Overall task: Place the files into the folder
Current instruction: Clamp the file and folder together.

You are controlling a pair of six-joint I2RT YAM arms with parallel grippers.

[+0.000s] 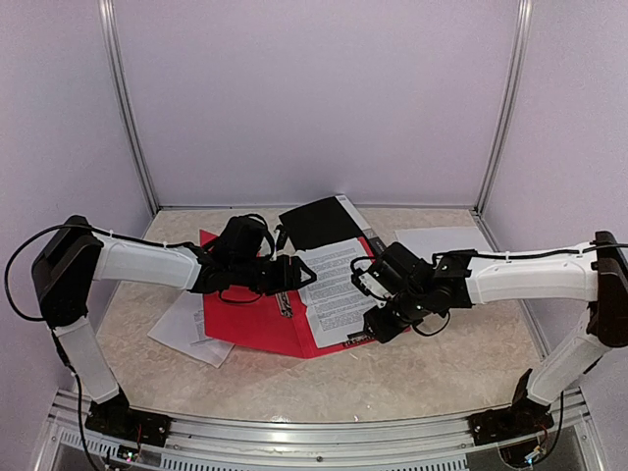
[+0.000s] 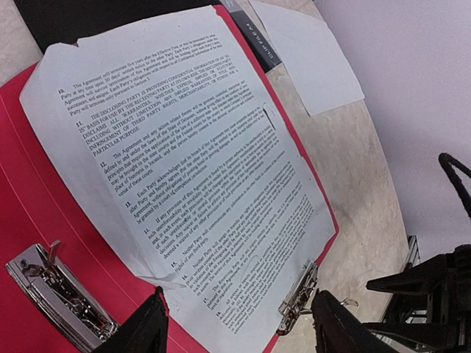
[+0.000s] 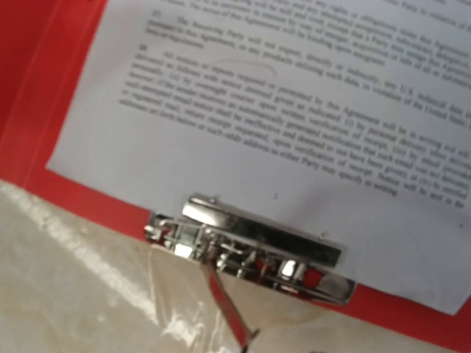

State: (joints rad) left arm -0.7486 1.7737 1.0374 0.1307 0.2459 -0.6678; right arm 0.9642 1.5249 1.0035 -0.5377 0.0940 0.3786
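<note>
The files, loose white paper sheets, lie scattered: one thin printed sheet dense with black text [image 1: 334, 289] lies flat on the right half of the open glossy red card folder [image 1: 245, 324] at the middle of the pale marbled table [image 1: 294, 383]. A blank white sheet [image 1: 182, 329] pokes out from under the folder's left edge, and another [image 1: 432, 240] rests near the back right, well apart. The step in hand looks like fastening the first sheet. In the right wrist view the flat bar of the shiny chrome spring clip [image 3: 257, 246] on the folder's outer edge sits over the sheet's bottom margin, its thin lever sticking out over the table. The right gripper [image 1: 381, 322] hovers just beside that clip; I cannot tell how its jaws stand. The left gripper [image 2: 239, 316] hangs over the folder near the spine, its black jaws wide apart with nothing between them, close to a second chrome binder mechanism [image 2: 59, 294]. Next, I judge, a loose sheet must be fetched. Thin, limp paper flat on a hard tabletop gives little edge to pinch, so sliding it to an edge or onto the folder may be needed. A matte black folder [image 1: 314, 221] lies behind.
</note>
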